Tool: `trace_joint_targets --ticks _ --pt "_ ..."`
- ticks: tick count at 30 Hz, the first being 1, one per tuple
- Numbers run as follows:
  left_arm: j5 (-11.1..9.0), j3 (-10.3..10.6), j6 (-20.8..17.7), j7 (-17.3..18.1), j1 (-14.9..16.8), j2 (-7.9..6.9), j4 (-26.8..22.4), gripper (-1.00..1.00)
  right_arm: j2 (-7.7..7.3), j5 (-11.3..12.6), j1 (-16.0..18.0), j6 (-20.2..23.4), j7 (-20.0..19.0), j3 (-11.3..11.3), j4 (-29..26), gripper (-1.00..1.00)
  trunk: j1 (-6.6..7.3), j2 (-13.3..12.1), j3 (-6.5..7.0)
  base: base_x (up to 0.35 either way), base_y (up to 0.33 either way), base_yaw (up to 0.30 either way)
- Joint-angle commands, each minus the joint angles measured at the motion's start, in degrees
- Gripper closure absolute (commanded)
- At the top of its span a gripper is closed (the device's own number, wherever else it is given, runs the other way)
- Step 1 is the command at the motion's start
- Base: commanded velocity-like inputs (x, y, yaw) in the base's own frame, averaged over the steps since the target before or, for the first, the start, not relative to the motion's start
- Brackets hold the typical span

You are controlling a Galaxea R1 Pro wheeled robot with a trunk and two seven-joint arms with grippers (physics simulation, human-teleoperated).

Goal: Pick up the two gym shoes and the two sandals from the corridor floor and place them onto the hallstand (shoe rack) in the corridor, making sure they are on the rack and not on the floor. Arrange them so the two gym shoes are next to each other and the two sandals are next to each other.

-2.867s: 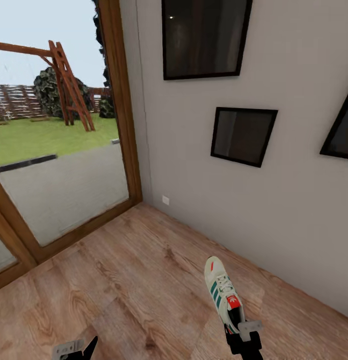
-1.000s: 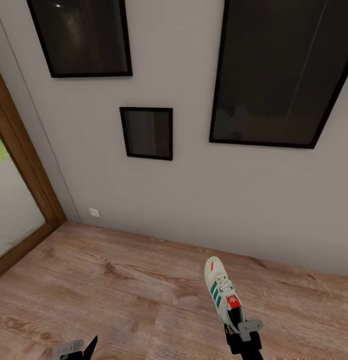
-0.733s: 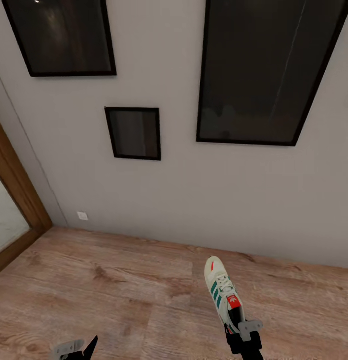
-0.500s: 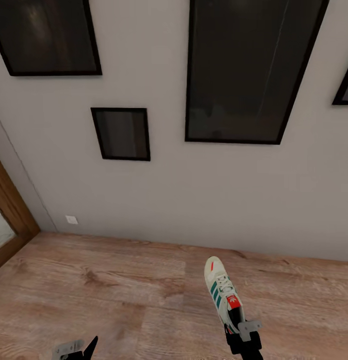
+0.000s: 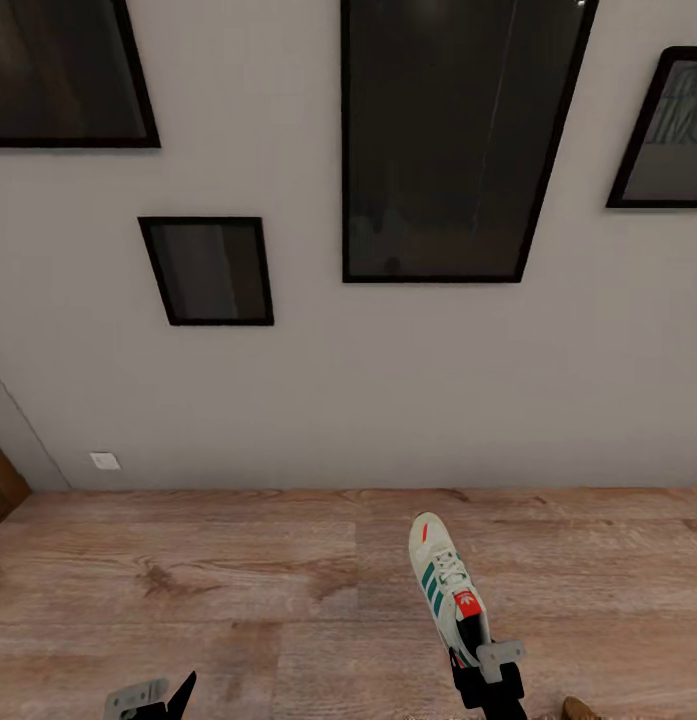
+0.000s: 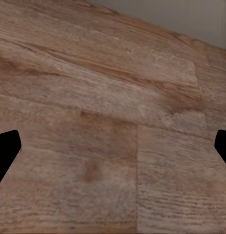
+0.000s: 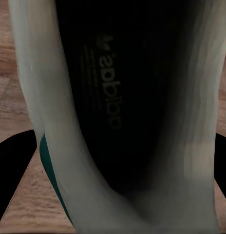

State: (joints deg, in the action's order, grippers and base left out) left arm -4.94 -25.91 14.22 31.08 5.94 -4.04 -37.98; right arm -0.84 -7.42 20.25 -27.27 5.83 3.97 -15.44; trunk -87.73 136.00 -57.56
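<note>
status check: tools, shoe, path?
Right tool shut on gym shoe, heel end, toe forward. Left tool open, over corridor floor. Wall ahead, hallstand unseen.

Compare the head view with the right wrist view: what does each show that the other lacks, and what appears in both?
Head view alone: the grey wall with four dark framed pictures, a wall socket, the left hand, and the gym shoe's laced top with green stripes and red tongue. Right wrist view alone: the shoe's dark inside with a printed insole logo. Both: that shoe held in the right hand, above the wood floor.
</note>
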Motion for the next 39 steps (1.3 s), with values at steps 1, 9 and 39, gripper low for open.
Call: trace_joint_targets --ticks 1,9,39 --pt "-0.51 -0.12 -0.07 0.47 0.04 0.00 0.10 -1.00 -0.03 -0.41 0.05 -0.06 0.59 0.38 0.06 1.00 0.01 0.02 -0.05 0.000 0.293 -0.263" --pt "-0.47 -0.10 -0.07 0.44 0.04 0.00 0.10 -1.00 -0.03 -0.41 0.05 -0.06 0.59 0.35 0.06 1.00 0.01 0.02 -0.05 0.000 0.222 -0.263" --pt "-0.42 -0.11 -0.07 0.42 0.04 0.00 0.10 -1.00 -0.03 -0.41 0.05 -0.06 0.59 0.39 0.06 1.00 0.01 0.02 -0.05 0.000 0.003 -0.265"
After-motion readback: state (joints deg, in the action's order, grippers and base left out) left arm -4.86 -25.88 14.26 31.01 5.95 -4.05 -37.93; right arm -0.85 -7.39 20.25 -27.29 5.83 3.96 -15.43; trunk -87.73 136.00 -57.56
